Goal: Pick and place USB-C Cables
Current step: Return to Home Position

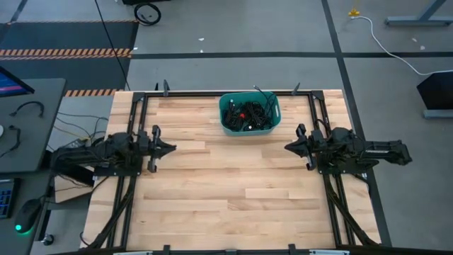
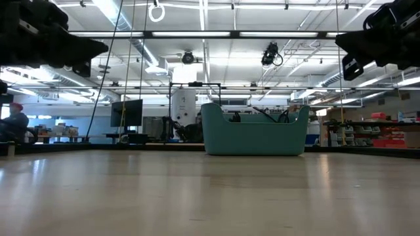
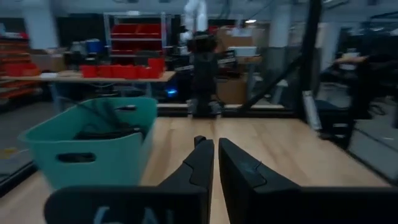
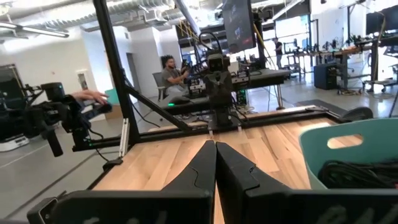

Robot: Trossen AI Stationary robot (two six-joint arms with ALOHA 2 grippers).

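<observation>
A teal bin (image 1: 250, 113) stands near the table's far edge, at its middle. Inside lie several thin black USB-C cables (image 1: 246, 113) in a loose tangle, one with a small red tie (image 1: 242, 112); a cord end sticks up over the far rim (image 1: 263, 94). The bin also shows in the low view (image 2: 254, 130), the left wrist view (image 3: 93, 146) and the right wrist view (image 4: 357, 149). My left gripper (image 1: 172, 149) hovers shut at the table's left side, my right gripper (image 1: 287, 147) shut at the right side, both pointing toward the table's middle, well short of the bin.
A black metal frame (image 1: 226, 93) runs along the table's far edge and down both sides. The wooden table top (image 1: 226, 191) stretches between the two arms and toward the near edge. A person sits at a desk (image 4: 174, 78) in the room beyond the table.
</observation>
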